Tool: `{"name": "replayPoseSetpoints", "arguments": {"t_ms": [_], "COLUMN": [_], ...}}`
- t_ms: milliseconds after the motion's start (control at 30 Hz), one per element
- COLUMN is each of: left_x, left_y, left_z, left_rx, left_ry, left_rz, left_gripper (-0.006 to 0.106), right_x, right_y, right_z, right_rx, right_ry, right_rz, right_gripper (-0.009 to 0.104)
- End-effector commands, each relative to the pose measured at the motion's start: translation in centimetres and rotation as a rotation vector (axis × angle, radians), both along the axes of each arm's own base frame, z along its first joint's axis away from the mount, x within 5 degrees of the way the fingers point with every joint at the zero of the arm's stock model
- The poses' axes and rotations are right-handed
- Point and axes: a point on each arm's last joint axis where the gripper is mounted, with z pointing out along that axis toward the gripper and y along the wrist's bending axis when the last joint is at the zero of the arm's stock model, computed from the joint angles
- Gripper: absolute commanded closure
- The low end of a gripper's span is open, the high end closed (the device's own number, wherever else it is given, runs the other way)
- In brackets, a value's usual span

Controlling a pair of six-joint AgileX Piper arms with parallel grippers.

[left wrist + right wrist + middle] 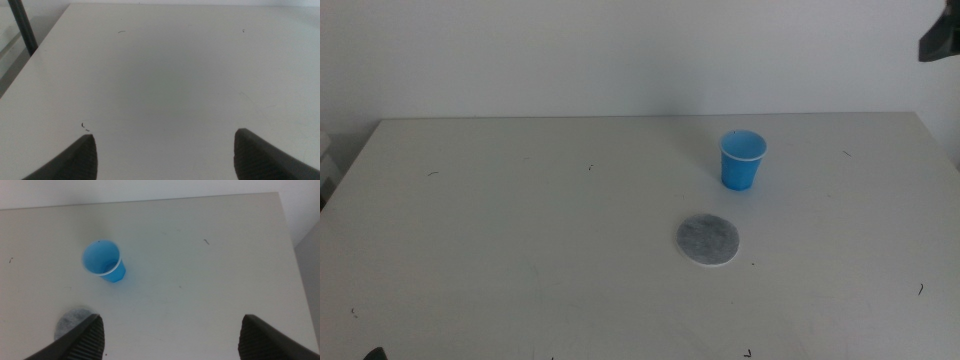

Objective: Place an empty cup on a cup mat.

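The blue cup (743, 160) stands upright and empty on the white table, right of centre. The grey cup mat (708, 239) lies flat a little nearer and to the left of it, apart from it. The right wrist view shows the cup (103, 261) and part of the mat (70, 321) below my right gripper (171, 322), which is open, empty and high above the table. A dark part of the right arm (940, 40) shows at the top right. My left gripper (165, 140) is open and empty over bare table at the near left.
The white table (520, 230) carries only small dark specks. Its far edge meets a white wall. A dark pole (22, 25) stands beyond the table's left edge in the left wrist view.
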Motion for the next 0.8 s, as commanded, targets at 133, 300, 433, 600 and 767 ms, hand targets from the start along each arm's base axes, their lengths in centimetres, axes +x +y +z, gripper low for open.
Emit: {"name": "replayPoseSetpoints", "arguments": {"t_ms": [133, 300, 433, 600, 767], "left_x": [0.1, 0.1, 0.1, 0.1, 0.1], "left_y": [0.0, 0.0, 0.0, 0.0, 0.0], "left_z": [0.9, 0.9, 0.9, 0.9, 0.9], "left_rx": [-0.016, -0.016, -0.016, -0.016, -0.016], "left_ry": [-0.085, -0.085, -0.085, -0.085, -0.085], "left_rz": [0.000, 0.000, 0.000, 0.000, 0.000], "left_gripper": [-0.005, -0.005, -0.005, -0.005, -0.005], "right_x": [4.1, 7.3, 10.0, 13.2, 16.3], "right_y": [2.3, 3.5, 4.2, 4.9, 5.9], "right_z": [1.0, 0.6, -0.5, -1.9, -4.0], "right_rx": [0.007, -0.011, -0.010, 0.014, 0.017], "right_ry": [-0.058, -0.028, 0.029, 0.045, 0.105], "right_rz": [0.050, 0.075, 0.084, 0.092, 0.106], "right_gripper": [0.001, 0.001, 0.001, 0.001, 0.001]}}
